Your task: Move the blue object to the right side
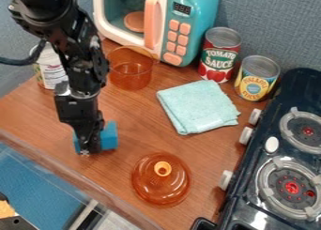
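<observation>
A brown, wood-grained tabletop [37,112] spreads before me, and the carry to its right side looks not yet done. Along its right edge stands a black toy stove [303,93] with round white knobs and ringed grey burners; at the back edge is a boxy teal-and-white toy microwave [202,18] with peach buttons. The black robot gripper [88,147], angular and hard-looking, hangs down by the front left edge. Mid-table lies a folded pale aqua cloth [197,107], soft and faintly nubbly; nearer the front is a domed, glossy amber lid [161,189] with a yellow-orange knob. Two cylindrical metal cans with printed labels [219,69] are at the back right, and a see-through amber pot [130,79] is at the back left. Smallest is the blocky, matte blue object [109,136], near the front left edge and partly hidden by the gripper. I cannot tell whether the gripper has closed on it. Lifting it and carrying it across seem to be what is left.
</observation>
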